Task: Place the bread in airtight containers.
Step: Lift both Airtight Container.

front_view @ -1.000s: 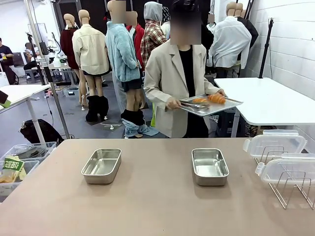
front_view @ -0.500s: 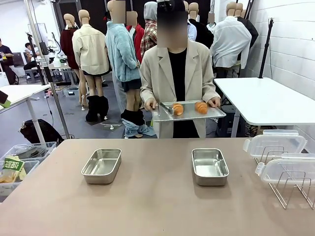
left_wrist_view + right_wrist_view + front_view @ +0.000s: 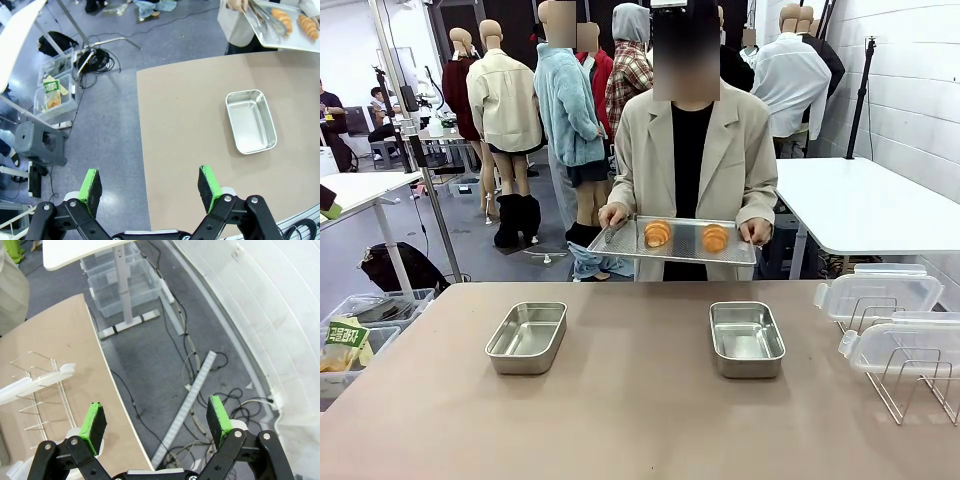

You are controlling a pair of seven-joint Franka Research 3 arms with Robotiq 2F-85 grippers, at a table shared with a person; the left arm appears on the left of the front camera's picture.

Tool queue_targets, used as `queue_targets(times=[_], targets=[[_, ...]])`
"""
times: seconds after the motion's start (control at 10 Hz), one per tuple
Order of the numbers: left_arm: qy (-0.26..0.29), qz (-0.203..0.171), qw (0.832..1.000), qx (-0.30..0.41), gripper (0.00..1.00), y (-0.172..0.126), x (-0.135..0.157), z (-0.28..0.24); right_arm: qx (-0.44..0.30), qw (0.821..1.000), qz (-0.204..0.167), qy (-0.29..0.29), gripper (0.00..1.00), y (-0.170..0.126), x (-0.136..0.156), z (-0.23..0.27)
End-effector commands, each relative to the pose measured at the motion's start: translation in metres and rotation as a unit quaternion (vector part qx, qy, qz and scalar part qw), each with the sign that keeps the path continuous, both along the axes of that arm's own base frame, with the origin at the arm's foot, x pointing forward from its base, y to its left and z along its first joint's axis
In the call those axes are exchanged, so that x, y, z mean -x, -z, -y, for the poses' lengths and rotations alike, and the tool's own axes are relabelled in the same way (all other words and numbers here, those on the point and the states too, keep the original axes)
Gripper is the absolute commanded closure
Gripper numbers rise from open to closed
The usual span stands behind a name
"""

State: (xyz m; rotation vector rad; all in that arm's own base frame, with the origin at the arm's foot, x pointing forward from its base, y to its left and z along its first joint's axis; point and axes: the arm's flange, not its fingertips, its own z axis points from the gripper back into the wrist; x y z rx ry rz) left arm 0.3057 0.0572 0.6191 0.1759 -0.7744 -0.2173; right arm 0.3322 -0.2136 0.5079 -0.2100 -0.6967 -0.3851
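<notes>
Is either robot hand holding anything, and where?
No: left hand and right hand are open and empty. The person holds the tray by its two ends.

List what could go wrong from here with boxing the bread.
1. Both rolls lie loose on the tray the person holds in the air; a tilt could spill them.
2. The open right gripper hangs past the table edge beside the racked lids; swinging in, it might knock them.
3. Grabbing from the tray risks pinching the person's hand.
</notes>
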Motion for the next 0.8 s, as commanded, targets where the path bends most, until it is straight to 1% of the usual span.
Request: queue_targets(times=[0.0, 0.7], targets=[[0.004, -0.001, 1.0, -0.004, 0.0, -0.0021, -0.0016, -0.0011, 0.006, 1.0, -0.005, -0.003, 0.0, 0.0011, 0.0, 0.0003], [0.004, -0.001, 1.0, -0.004, 0.0, -0.0021, -0.0016, -0.0011, 0.006, 1.0, -0.005, -0.003, 0.0, 0.0011, 0.0, 0.0003]])
